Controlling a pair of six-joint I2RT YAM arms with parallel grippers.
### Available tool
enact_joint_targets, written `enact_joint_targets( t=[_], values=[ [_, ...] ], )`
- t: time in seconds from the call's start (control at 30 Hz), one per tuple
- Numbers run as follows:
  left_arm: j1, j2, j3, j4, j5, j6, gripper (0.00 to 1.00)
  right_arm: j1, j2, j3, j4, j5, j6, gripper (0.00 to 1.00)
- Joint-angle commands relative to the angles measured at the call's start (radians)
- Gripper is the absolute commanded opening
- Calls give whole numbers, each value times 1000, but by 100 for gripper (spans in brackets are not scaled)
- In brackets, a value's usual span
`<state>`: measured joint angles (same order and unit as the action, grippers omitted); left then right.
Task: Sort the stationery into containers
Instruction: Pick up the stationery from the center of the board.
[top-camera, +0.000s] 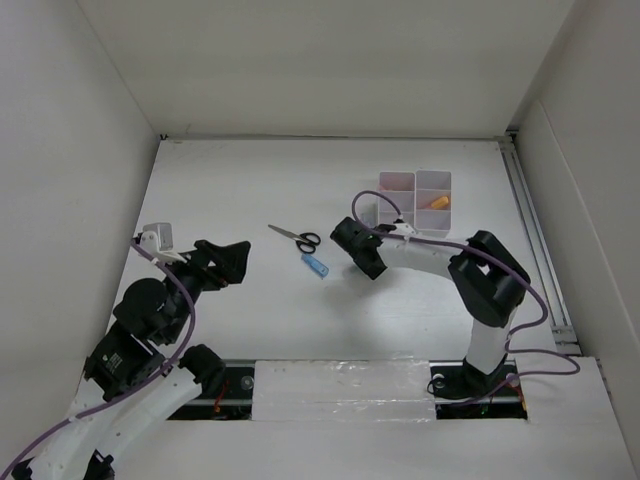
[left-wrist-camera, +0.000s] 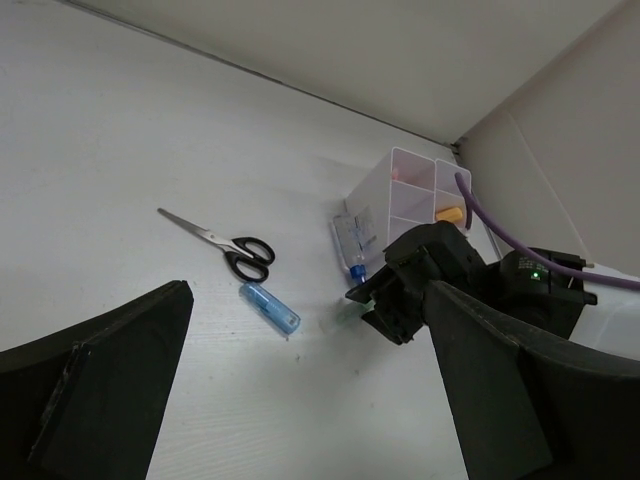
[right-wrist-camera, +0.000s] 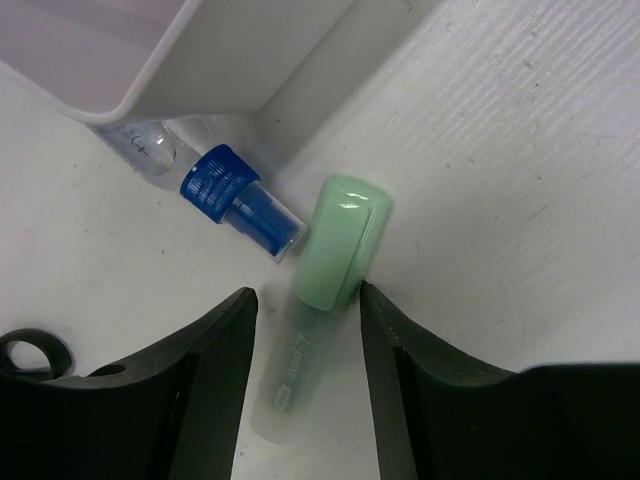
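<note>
My right gripper is open and low over the table, its jaws on either side of a green marker. The right finger touches the marker's cap and the left finger stands apart from it. A blue-capped clear bottle lies beside the marker, against the white organiser. In the top view the organiser holds an orange marker. Black-handled scissors and a short blue tube lie left of the right gripper. My left gripper is open and empty.
The left wrist view shows the scissors, the blue tube, the bottle and the organiser. White walls enclose the table on three sides. A purple cable loops over the right arm near the organiser.
</note>
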<state>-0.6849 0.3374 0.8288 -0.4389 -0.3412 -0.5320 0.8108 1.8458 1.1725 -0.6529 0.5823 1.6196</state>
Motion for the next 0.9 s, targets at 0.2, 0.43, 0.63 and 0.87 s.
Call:
enact_joint_targets(
  t=[0.2,0.43,0.63,0.87],
  values=[
    [4,-28,-3,31,-15,4,100,-12,118,-42,-13,-225,-4,41],
    [4,-5,9,8,-39,-6,100,-12,118,-160,94,-283,-76,46],
    [4,-28,18,8,-48,-16,100,-21,165,-172,85,-329,-139,47],
    [4,-37,18,8,-48,-16,100,-22,220,-149,68,-354,-176,3]
  ],
)
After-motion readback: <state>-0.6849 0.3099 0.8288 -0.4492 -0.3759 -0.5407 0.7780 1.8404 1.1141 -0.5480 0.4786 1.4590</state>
